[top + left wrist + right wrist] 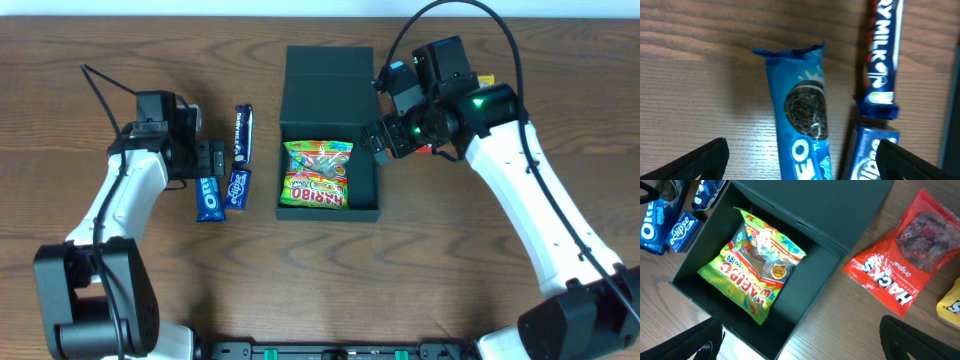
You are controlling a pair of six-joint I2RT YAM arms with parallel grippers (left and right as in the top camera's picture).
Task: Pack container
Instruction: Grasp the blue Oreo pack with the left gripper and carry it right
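On the worktop [470, 280], near the middle of my overhead view, the box [328, 85] lies open. Its lid flap is folded back flat toward the far edge. A Haribo bag [318, 175] lies inside on the box floor, the only thing in it, and my right wrist view shows it sitting slightly askew.

Left of the box lie three packets. A Dairy Milk bar [242, 133] sits end to end with an Eclipse packet [237, 188], and an Oreo packet [208, 198] lies just beside the Eclipse.

My left hand [218, 160] is over the Oreo's upper end, released, with its fingers [705, 157] spread wide to either side of the packet. I cannot tell whether they touch it.

My right hand [385, 135] hangs at the box's right wall, also released and grasping nothing. Its fingers [910, 337] are far apart. Beside the lid on that side lies a red Hacks bag [912, 255], with a yellow packet [951, 305] just beyond it, cut off by the frame.
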